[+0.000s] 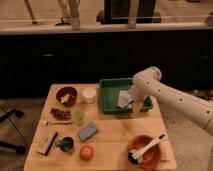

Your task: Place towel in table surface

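The towel (123, 98), a small pale grey cloth, lies in the right half of the green tray (107, 83), which sits at the back of the wooden table surface (114, 134). My white arm reaches in from the right. Its gripper (133, 105) hangs low over the tray's right side, right beside the towel's right edge, and stands open. The towel rests in the tray and is not lifted.
A blue-grey sponge (87, 131) and an orange fruit (86, 152) lie left of centre. An orange bowl with a brush (146, 150) sits at the front right. A white cup (89, 94), a brown bowl (66, 95) and a green cup (78, 116) stand on the left.
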Motion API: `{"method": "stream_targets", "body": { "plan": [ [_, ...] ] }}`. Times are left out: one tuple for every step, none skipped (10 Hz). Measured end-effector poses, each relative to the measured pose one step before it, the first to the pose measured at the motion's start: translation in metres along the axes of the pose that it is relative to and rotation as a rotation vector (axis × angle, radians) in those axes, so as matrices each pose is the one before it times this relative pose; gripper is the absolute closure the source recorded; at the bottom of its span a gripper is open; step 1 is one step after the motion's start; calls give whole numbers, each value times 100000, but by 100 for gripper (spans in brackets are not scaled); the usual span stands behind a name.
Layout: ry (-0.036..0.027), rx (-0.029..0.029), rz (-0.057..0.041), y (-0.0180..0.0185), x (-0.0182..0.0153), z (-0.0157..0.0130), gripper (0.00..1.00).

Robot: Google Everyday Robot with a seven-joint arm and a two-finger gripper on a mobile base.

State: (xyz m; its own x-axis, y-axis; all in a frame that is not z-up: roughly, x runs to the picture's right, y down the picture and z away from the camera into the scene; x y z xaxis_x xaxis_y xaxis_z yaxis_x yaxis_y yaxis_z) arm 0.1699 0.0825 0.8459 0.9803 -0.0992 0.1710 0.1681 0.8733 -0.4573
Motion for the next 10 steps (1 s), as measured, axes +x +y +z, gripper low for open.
{"method": "stream_targets", "body": {
  "plan": [
    [17, 121, 52, -67, 62, 261, 20],
    [-265, -19, -176, -137, -199, 282, 20],
    [-174, -72, -296, -110, -216, 176, 20],
    [-227, -110, -459, -64, -88, 225, 20],
    [5, -133, -350, 28, 132, 246, 20],
    [-25, -36, -146, 18, 94, 163, 20],
    [18, 102, -134, 28, -22, 44, 20],
    [217, 1664, -594, -238, -331, -506, 20],
    [436, 1540, -189, -291, -41, -467, 20],
    [292, 1590, 73, -280, 144, -418, 20]
  ]
}}
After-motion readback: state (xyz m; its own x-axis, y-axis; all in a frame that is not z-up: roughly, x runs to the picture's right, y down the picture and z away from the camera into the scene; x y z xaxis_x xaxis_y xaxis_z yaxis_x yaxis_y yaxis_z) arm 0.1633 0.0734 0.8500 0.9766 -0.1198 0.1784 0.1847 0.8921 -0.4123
